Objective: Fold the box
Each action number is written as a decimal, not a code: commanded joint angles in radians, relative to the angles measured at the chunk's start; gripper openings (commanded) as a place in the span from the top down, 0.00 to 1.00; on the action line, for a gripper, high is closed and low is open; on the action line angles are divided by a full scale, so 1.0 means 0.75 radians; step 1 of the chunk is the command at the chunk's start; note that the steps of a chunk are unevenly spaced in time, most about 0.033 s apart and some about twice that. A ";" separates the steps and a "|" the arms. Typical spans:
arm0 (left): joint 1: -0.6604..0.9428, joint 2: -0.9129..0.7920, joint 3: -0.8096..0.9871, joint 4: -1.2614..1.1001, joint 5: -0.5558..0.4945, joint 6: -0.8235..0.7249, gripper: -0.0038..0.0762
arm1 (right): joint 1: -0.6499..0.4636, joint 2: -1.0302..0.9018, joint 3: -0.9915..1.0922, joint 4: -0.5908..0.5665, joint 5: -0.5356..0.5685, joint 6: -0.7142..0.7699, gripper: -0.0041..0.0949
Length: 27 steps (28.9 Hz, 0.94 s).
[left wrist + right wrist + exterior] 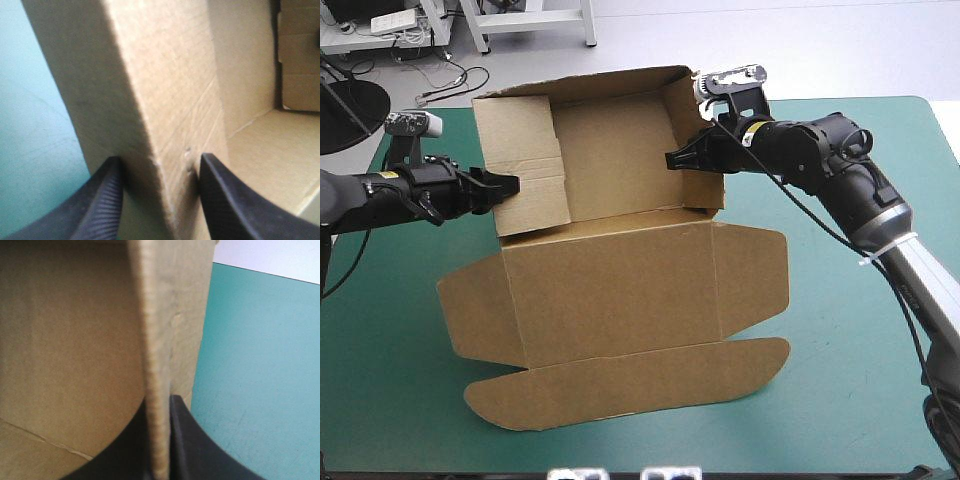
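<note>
The brown box (620, 270) is held up above the middle of the table, its far half raised into an open tray and its lid and side flaps reaching toward the front. My left gripper (510, 185) comes in level at the tray's left wall. In the left wrist view that doubled wall (165, 75) fills the gap between the black fingers (235, 200), so the left gripper (160, 165) is closing on it. My right gripper (672, 160) reaches over the right wall from outside. In the right wrist view the right gripper (160, 410) pinches the wall's edge (160, 340) tightly, with the tray's inside (65, 340) beside it.
The teal-green cover (840, 400) shows bare to the right of the box and along the front edge. The rounded lid flap (620, 385) points toward the table's front. The right arm (860, 200) slants across the right side of the table.
</note>
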 commanded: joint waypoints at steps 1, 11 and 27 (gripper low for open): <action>-0.008 -0.020 -0.036 -0.063 -0.117 -0.015 0.75 | 0.031 -0.058 -0.039 0.100 -0.060 0.036 0.96; -0.179 -0.008 -0.036 0.156 -0.124 -0.166 0.96 | 0.028 -0.056 -0.039 -0.121 0.243 0.286 0.96; -0.594 0.402 -0.036 0.791 -0.128 -0.753 0.96 | 0.016 0.348 -0.039 -0.093 0.491 0.381 0.96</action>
